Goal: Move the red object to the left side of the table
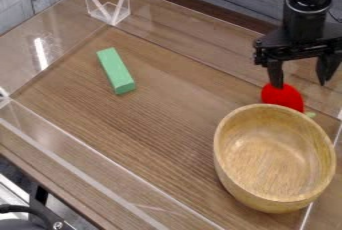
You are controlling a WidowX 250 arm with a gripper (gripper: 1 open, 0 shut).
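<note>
- Camera view: my gripper (299,71) hangs with jaws spread wide and nothing held, left finger above the red object (282,96) and right finger well past it, not yet placed to drop around it; the fruit sits on the table (174,114) at the right, just behind the wooden bowl (275,156), well apart from the green block (116,71)
- The fruit looks rounded, with no clear long axis; I cannot tell where its leafy stub points
</note>
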